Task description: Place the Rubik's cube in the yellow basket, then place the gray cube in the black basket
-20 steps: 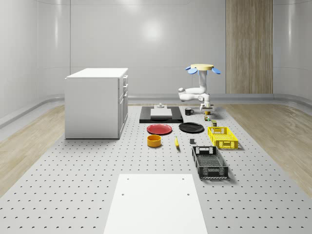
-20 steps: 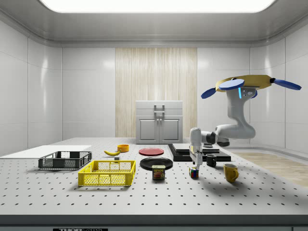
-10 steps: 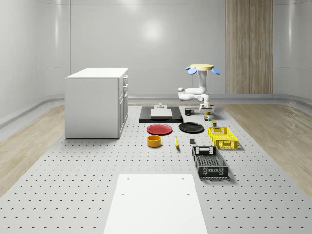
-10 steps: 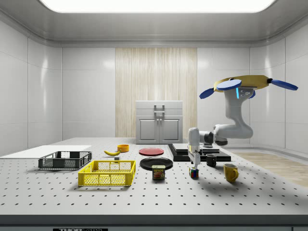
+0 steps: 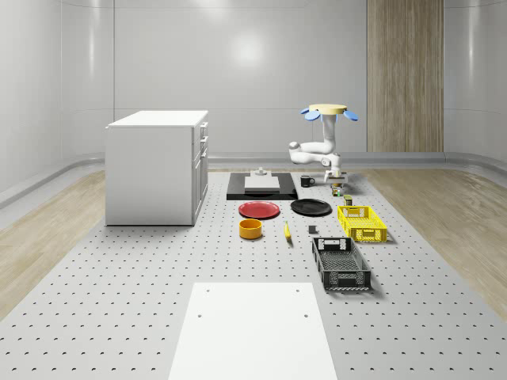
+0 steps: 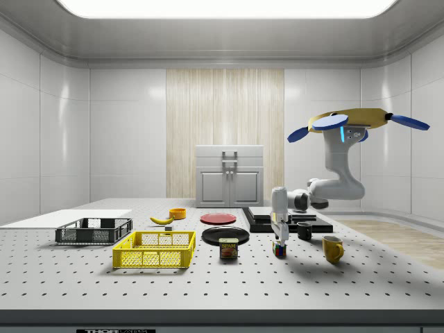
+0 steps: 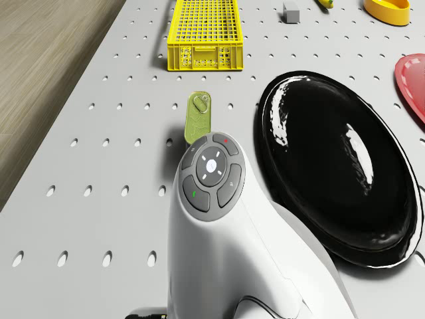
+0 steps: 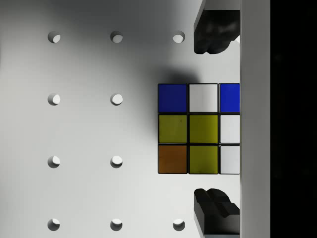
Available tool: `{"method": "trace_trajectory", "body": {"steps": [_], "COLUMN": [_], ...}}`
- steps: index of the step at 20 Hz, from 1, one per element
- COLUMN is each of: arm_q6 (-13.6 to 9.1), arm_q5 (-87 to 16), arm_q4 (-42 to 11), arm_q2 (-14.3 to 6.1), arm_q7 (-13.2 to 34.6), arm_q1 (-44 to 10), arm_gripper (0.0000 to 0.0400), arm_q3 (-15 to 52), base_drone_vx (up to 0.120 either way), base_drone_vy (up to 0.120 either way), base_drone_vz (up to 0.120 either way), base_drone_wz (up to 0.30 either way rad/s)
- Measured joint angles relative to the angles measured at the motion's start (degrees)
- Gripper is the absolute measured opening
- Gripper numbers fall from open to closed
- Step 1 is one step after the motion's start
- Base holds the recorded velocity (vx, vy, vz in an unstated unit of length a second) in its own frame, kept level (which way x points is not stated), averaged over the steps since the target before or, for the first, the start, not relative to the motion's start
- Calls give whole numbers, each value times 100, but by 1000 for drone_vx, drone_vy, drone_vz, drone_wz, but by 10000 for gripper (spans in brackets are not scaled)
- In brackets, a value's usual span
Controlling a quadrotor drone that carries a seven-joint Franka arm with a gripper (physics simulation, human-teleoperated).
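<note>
Progress check: nothing is binned yet, from what I'm seeing. Rubik's cube (image 8: 198, 129) is sitting on the perforated table (image 6: 208, 284), directly under the gripper (image 8: 216, 119), with the two dark fingertips (image 8: 214, 29) straddling it on opposite sides and clear gaps showing, so the jaws are spread wide and holding nothing. Drone (image 6: 350, 125) is hovering above the table's far end, arm bent down so the gripper (image 6: 279, 234) is hanging just above the cube (image 6: 279, 250).

Yellow basket (image 6: 155, 250) is lying well apart from the gripper, past the small can (image 6: 228, 248); black basket (image 6: 94, 230) is farther off still. Both are looking empty. Gray cube (image 7: 290, 11) is resting on the table beyond the yellow basket (image 7: 202, 33), untouched.

Cube's top face is showing blue, white, yellow-green and orange stickers, square to the fingers, flat on the surface, partly hidden by the gripper body in the wrist view. My read: first pick isn't closed yet; both placements are remaining.
</note>
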Motion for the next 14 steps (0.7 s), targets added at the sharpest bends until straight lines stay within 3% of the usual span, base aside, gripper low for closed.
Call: {"method": "trace_trajectory", "body": {"steps": [14], "arm_q6": [280], "arm_q5": [-371], "arm_q4": [119], "arm_q2": [-132], "arm_q7": [-23], "arm_q1": [-47], "arm_gripper": [400], "arm_q3": [-422], "base_drone_vx": [0], "base_drone_vy": [0], "base_drone_vz": [0], "base_drone_wz": [0]}}
